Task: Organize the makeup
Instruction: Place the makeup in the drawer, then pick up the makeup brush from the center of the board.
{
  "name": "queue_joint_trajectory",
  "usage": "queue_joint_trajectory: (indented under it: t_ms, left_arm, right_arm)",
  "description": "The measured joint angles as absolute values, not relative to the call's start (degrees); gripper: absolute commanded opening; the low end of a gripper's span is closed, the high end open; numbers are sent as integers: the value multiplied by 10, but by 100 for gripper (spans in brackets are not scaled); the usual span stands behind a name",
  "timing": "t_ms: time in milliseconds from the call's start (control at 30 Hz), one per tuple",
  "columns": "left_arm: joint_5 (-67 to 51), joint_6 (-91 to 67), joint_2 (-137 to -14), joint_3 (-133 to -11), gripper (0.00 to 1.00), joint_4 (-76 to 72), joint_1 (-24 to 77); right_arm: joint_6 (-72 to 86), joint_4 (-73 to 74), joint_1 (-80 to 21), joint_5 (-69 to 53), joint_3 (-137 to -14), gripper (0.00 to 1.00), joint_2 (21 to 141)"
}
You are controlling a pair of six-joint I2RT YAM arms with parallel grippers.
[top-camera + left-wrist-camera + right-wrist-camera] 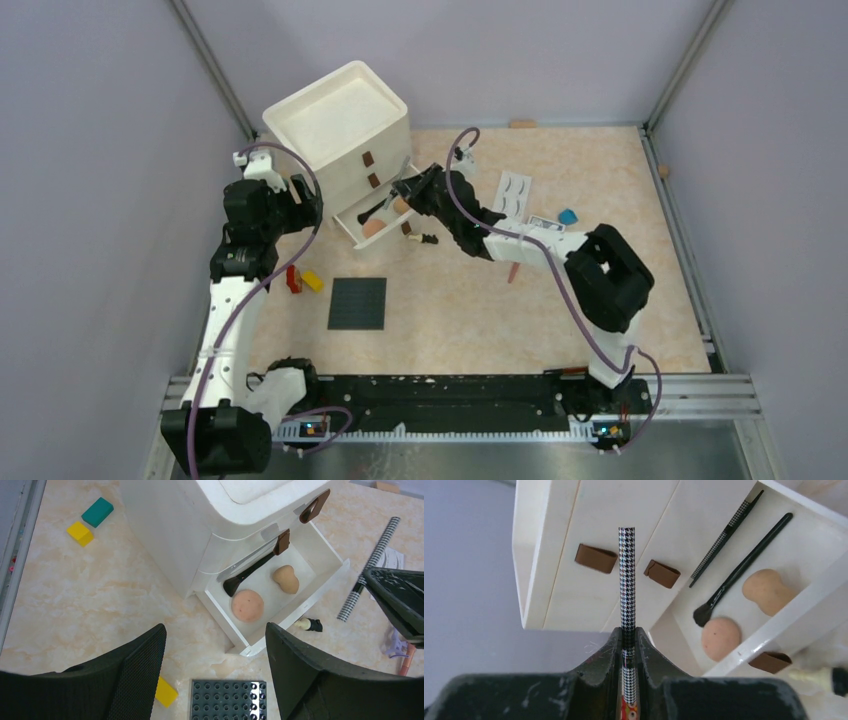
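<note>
My right gripper (626,635) is shut on a houndstooth-patterned makeup pencil (626,580) that sticks out in front of the white cabinet (340,125). It hovers over the open bottom drawer (784,625). In the drawer lie a second houndstooth pencil (724,537), a black brush (744,565), a peach sponge (769,591) and a round peach puff (721,638). My left gripper (215,645) is open and holds nothing, above the floor just left of the drawer (320,587). A white eyelash card (515,192) and a small dark-tipped tube (310,625) lie on the table.
A dark studded plate (358,303) lies in front of the drawer, with a red brick (293,279) and a yellow brick (313,281) to its left. Green (97,511) and yellow (80,533) bricks sit left of the cabinet. A blue piece (567,215) and a pink pencil (513,272) lie right.
</note>
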State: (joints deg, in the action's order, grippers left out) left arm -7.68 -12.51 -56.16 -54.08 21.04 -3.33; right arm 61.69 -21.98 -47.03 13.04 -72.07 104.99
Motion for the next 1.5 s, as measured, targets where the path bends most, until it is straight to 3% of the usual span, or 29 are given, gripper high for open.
queue_joint_trajectory:
  t_ms: [167,267,433,700,933,1167,1500]
  left_arm:
    - [-77,-125,-562,-541,78,211,-33]
    - [-77,-125,-562,-541,78,211,-33]
    - [-77,-125,-562,-541,78,211,-33]
    - [-77,-125,-562,-541,78,210,-33]
    - [-77,-125,-562,-541,78,210,-33]
    - [-79,-125,-562,-541,78,210,-33]
    - [-84,-126,-562,-541,77,210,-33]
  right_arm:
    - [736,-241,-470,167,-771,3,1127]
    - [770,-236,-470,183,-797,20,1161]
    - [782,-226,-470,194,-827,36,1191]
    - [696,-234,-466,194,-815,37,1181]
    - [533,-167,-423,124,-726,40,1060]
    - [411,-9,-358,168,-593,45,875]
    - [401,152,-323,227,-425,45,734]
